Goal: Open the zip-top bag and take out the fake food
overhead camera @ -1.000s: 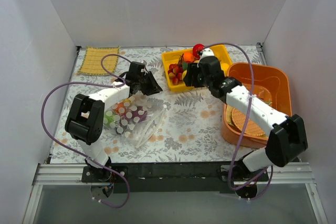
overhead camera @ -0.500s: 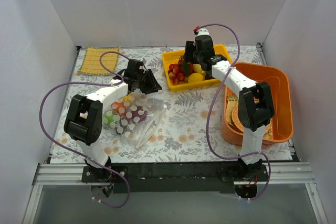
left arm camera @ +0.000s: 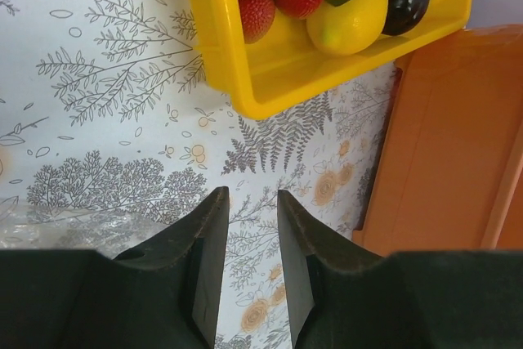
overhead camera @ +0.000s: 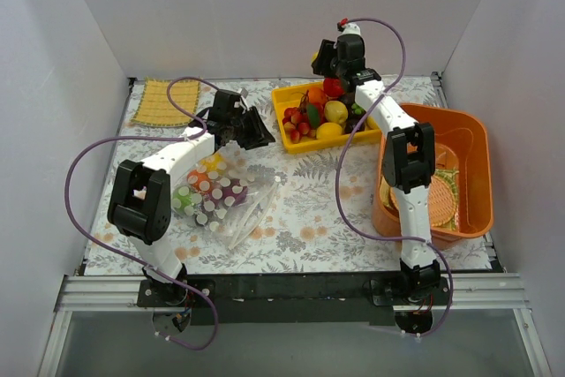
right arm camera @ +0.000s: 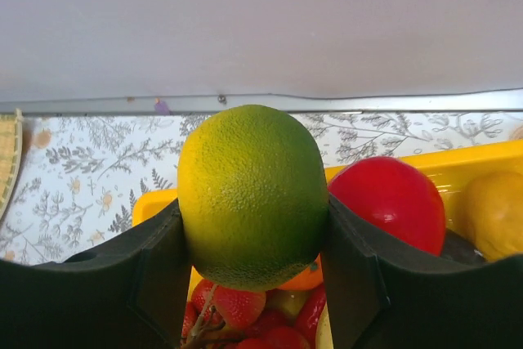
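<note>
Above the yellow tray (right arm camera: 151,206), the right gripper (right arm camera: 255,239) pinches green fake food (right arm camera: 252,185)

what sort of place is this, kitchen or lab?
Probably a lab test cell: plain white panels box in a cloth-covered table, and the yellow tray holds plastic fruit.
</note>
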Controlling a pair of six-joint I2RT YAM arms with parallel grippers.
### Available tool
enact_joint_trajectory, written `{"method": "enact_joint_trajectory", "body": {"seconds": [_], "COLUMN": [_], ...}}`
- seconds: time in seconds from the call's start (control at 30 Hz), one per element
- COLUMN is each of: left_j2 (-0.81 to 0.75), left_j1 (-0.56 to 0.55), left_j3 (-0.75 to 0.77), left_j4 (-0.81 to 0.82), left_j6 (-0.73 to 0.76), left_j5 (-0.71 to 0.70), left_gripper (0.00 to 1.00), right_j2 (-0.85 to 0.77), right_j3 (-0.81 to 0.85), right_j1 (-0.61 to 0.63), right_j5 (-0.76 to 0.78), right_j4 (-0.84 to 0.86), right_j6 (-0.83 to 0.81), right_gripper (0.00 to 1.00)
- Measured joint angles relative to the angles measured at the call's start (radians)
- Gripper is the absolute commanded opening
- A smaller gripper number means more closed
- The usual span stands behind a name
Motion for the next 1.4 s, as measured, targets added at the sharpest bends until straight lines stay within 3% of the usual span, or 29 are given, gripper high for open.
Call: {"method": "enact_joint_trajectory", "body": {"seconds": [0.2, 0.4, 0.67, 1.13, 1.4], "left_j2": [0.005, 0.017, 0.018, 0.018, 0.018], "left_j1": [0.002, 0.004, 0.005, 0.010, 0.013], "left_j3": [0.016, 0.018, 0.018, 0.018, 0.017], "left_j4": [-0.001, -0.005, -0.007, -0.007, -0.007], "left_j6": [0.010, 0.013, 0.014, 0.014, 0.014], "left_j5": [0.003, 0.011, 0.018, 0.021, 0.021], "left_gripper": [0.30, 0.30, 0.30, 0.30, 0.30], "right_j2": [0.038, 0.035, 0.039, 0.064, 0.072], "right_j3": [0.000, -0.035, -0.077, -0.076, -0.075], "right_j1": [-0.006, 0.017, 0.057, 0.106, 0.115], "right_j5": [-0.126, -0.161, -0.155, -0.127, -0.124], "right_j4": [-0.005, 0.026, -0.021, -0.052, -0.064], "right_j6": [0.010, 0.010, 0.010, 0.002, -0.005], "right_gripper": [0.11, 0.18, 0.34, 0.72, 0.82]}}
